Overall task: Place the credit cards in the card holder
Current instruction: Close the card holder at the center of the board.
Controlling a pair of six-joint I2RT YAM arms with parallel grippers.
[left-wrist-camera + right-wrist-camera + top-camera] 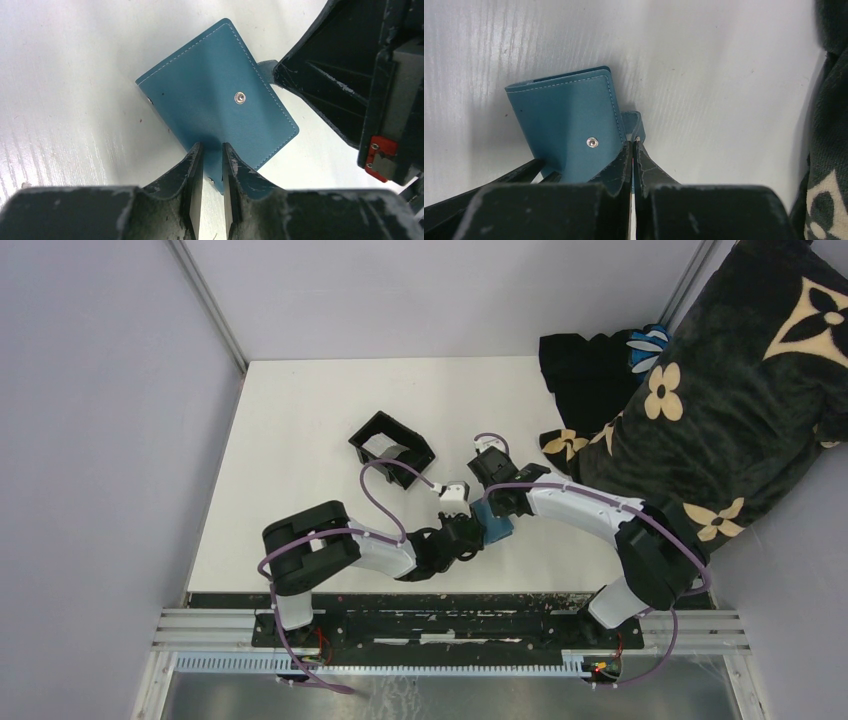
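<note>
The card holder [497, 530] is a teal-blue wallet, folded shut, with a silver snap stud, held low over the white table between both arms. In the left wrist view my left gripper [212, 147] is slightly open at the near edge of the card holder [215, 90]. In the right wrist view my right gripper [632, 142] is shut on the small strap tab [633, 119] at the side of the card holder [564, 120]. Pale grey-white credit cards [385, 448] seem to stand inside the black box. My left gripper [476, 540] and right gripper [497, 510] meet at the wallet.
A black open-topped box [372, 430] stands on the table [300, 440] behind the grippers. A dark blanket with cream flowers [720, 390] covers the right side and back right corner. Grey walls close in the left and back.
</note>
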